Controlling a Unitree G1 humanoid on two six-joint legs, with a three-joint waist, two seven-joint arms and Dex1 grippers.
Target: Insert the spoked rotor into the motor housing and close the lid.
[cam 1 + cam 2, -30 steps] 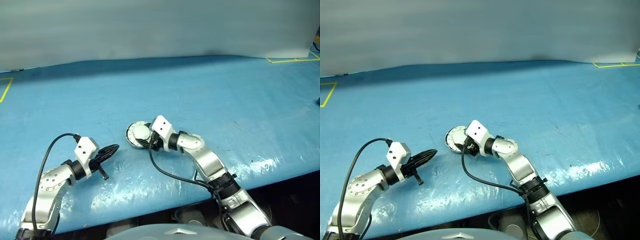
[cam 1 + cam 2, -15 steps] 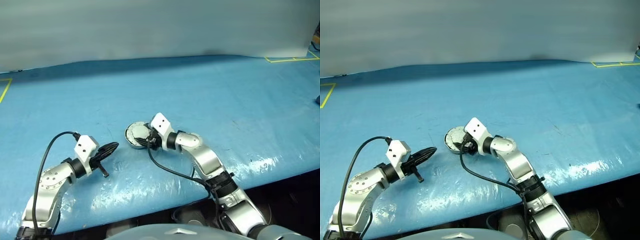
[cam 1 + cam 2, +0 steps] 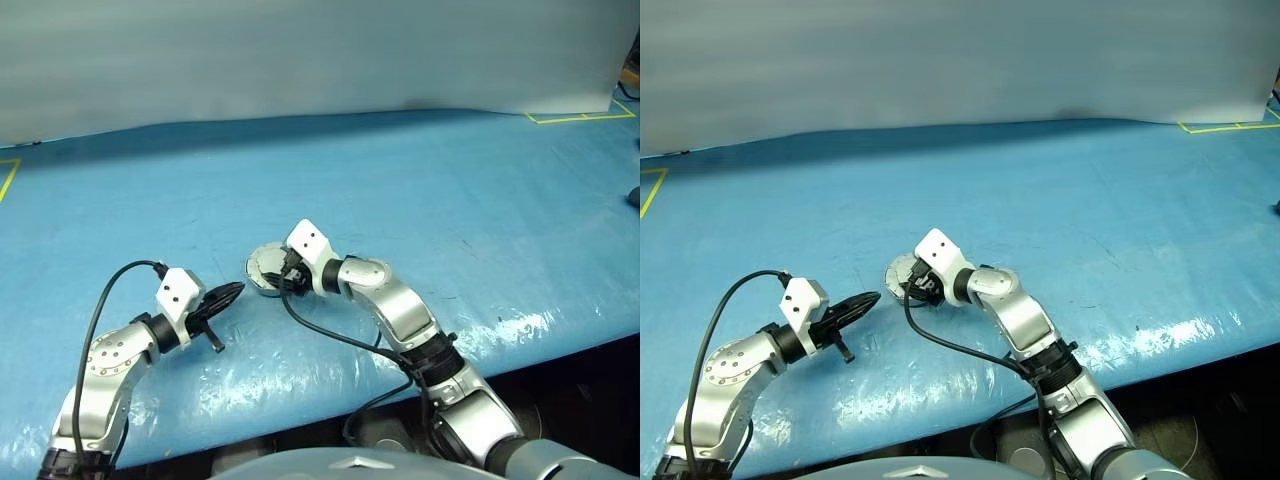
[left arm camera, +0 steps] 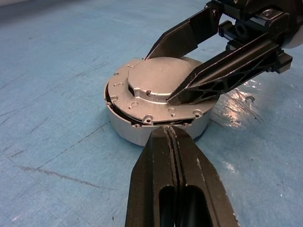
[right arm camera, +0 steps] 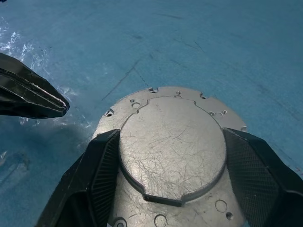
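The motor housing [image 4: 137,135], a round grey case, sits on the blue table with the lid [image 5: 173,146] lying down on top of it. A thin dark gap shows under the lid's edge on one side. My right gripper [image 3: 283,275] is open. Its two black fingers [image 4: 222,71] lie over the lid, one on each side of its raised circle. To the left of the housing, my left gripper [image 3: 225,295] is shut and empty, with its tip [image 4: 166,130] pointing at the housing wall from a short way off. The spoked rotor is hidden.
The blue plastic-covered table [image 3: 450,190] stretches wide around the housing. Yellow tape marks [image 3: 575,117] lie at its far right corner, and its near edge [image 3: 540,345] runs just below my arms. A grey wall stands behind it.
My right wrist has rolled and bent a little while its fingers stay over the lid. The left arm has shifted slightly to the right. The whole head view has shifted slightly.
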